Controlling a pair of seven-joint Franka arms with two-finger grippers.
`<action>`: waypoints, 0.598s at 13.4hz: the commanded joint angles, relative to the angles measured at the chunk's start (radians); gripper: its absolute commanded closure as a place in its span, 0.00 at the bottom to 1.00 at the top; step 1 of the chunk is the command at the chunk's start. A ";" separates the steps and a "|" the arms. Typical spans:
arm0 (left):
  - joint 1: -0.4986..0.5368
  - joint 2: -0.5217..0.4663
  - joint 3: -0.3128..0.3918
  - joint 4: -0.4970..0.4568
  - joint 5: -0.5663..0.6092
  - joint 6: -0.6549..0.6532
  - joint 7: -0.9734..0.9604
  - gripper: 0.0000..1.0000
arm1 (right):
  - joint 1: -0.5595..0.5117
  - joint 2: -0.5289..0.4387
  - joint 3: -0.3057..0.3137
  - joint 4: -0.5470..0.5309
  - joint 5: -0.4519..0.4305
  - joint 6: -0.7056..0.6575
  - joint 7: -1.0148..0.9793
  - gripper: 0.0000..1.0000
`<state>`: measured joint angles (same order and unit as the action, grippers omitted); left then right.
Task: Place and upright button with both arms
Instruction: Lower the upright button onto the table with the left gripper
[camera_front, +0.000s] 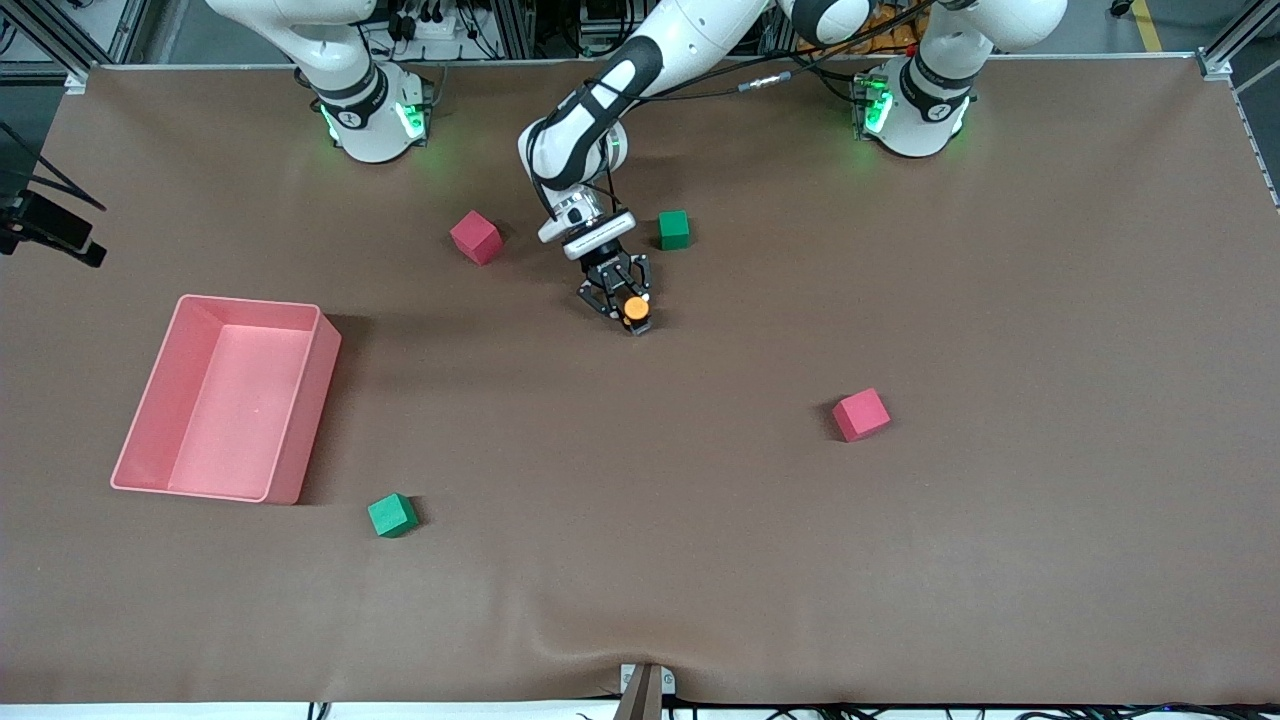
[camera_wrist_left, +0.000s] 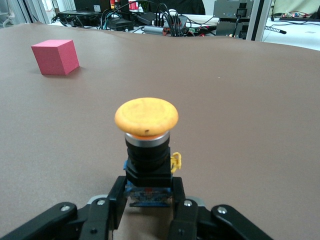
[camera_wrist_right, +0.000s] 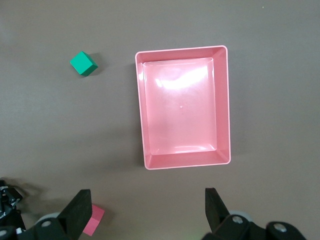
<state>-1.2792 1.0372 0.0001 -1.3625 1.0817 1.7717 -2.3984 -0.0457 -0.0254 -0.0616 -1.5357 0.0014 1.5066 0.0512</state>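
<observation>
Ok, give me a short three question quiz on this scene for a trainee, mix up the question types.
1. True or false: the left tool is shut on the button.
2. Multiple choice: what is in the pink bin? A) a red cube B) a green cube C) nothing that shows
3. Fill in: in the right wrist view, the right tool stands ____ high above the table, with the pink bin below it.

Key:
1. True. In the left wrist view the fingers clamp the button's black body, orange cap pointing away.
2. C. All four cubes lie on the brown table cover.
3. open
</observation>
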 joint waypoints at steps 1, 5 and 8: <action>-0.008 0.023 0.008 0.029 0.024 0.005 -0.033 0.80 | 0.001 -0.005 0.011 0.000 -0.009 -0.008 -0.016 0.00; -0.008 0.023 0.008 0.029 0.024 0.005 -0.030 0.64 | 0.027 -0.005 0.014 -0.001 -0.009 -0.009 -0.014 0.00; -0.006 0.020 0.008 0.028 0.024 0.006 -0.010 0.21 | 0.026 -0.005 0.014 0.000 -0.009 -0.023 -0.014 0.00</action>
<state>-1.2796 1.0390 0.0002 -1.3623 1.0817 1.7776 -2.4115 -0.0213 -0.0254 -0.0463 -1.5357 0.0014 1.4956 0.0454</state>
